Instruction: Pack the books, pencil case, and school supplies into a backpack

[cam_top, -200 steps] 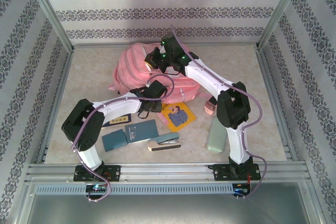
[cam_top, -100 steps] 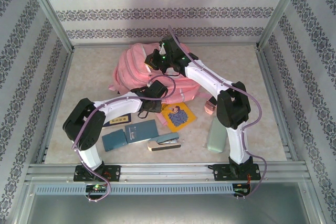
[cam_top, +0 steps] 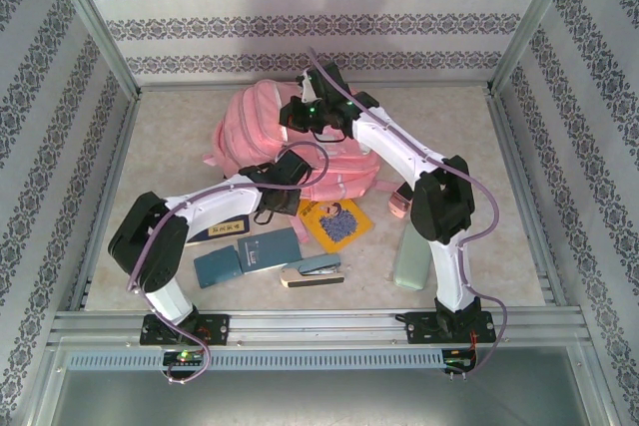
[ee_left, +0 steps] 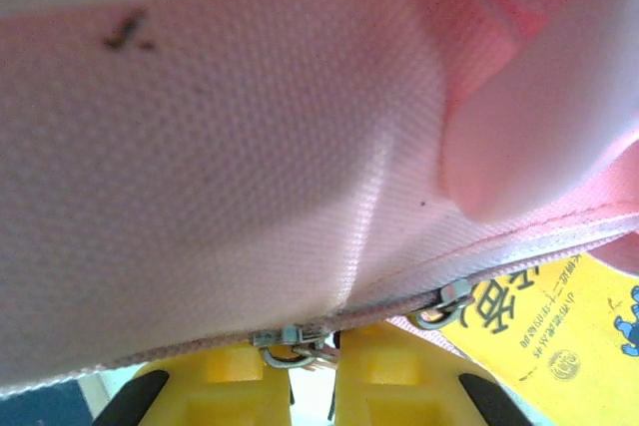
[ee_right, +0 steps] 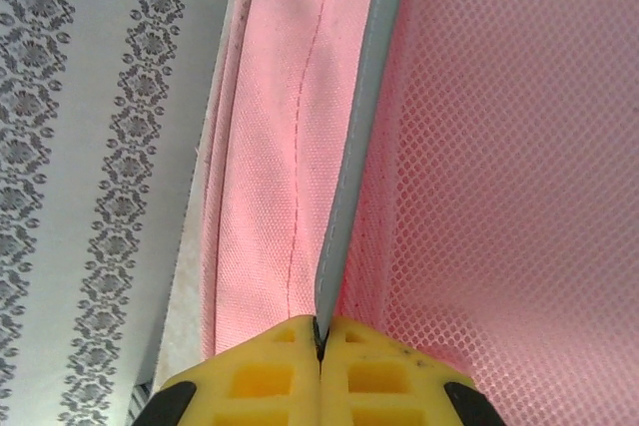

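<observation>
Right pincer (ee_right: 319,341) pinches backpack (cam_top: 250,119), lying diagonally.

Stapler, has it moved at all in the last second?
No. The stapler lies at the same spot, measured against the front rail and the pencil case to its right.

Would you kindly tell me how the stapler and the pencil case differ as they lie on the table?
The stapler is two-toned, blue over beige; the pencil case is plain pale grey-green. The stapler lies crosswise, while the pencil case runs front to back. Both rest on the table, outside the backpack.
</observation>
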{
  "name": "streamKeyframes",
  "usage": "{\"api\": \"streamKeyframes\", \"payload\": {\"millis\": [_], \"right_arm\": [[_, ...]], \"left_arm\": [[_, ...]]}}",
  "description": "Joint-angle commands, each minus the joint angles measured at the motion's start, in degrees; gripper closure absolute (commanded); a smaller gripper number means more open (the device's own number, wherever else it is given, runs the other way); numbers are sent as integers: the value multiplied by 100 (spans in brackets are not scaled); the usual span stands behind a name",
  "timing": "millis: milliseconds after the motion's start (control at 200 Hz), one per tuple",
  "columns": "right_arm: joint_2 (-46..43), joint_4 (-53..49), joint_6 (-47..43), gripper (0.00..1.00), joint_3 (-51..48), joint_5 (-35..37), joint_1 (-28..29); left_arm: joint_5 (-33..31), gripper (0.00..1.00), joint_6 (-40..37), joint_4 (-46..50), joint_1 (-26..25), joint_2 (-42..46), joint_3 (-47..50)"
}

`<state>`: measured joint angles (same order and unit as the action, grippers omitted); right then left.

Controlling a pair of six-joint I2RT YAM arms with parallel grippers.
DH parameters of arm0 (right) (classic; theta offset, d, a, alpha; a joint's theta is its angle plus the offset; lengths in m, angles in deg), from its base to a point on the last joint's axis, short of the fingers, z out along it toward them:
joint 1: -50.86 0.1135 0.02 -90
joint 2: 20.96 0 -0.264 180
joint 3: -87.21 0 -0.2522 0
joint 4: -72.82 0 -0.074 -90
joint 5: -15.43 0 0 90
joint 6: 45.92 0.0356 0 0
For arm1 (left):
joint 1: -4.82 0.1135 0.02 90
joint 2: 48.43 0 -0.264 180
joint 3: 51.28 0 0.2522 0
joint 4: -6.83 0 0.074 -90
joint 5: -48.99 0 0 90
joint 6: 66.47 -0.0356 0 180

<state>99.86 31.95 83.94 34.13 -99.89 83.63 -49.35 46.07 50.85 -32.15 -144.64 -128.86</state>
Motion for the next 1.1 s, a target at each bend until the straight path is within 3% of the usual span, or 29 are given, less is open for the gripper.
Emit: {"api": "streamKeyframes", "payload": {"millis": [0,170,230,295,380,565,680,814,979,1004,1094], "right_arm": [[118,-864,-588,100,284,44,-21],[404,-1222,-975,100,745,-31,-6],[453,-1304,-1003,81,889,-59,-16],[244,-1173,-939,78,747,3,-58],[-357,-714,-738,64,43,247,-182],[-1579,-286,-52,51,-1441,728,-365],[-2238,-196,1019,50,-2471,1189,-320],[-2877,715,2393,44,-4060,1248,-190],[-2995,1652,3619,32,-5135,1310,76],[-2963,1859,3785,22,-5236,1317,116],[-2723,2396,4212,20,-5372,1337,217]], "left_arm": [[-310,100,31,114,291,399,23],[-135,100,-48,129,305,565,40],[50,100,-5,23,305,578,52],[308,100,38,-74,305,547,34],[441,100,95,-78,305,492,-26],[553,100,58,-132,331,580,-31],[831,100,127,-245,354,662,-40],[1107,100,217,-337,383,723,-174],[1296,100,259,-294,410,698,-474],[1329,100,260,-285,414,684,-528],[1475,100,326,-299,416,647,-677]]}}
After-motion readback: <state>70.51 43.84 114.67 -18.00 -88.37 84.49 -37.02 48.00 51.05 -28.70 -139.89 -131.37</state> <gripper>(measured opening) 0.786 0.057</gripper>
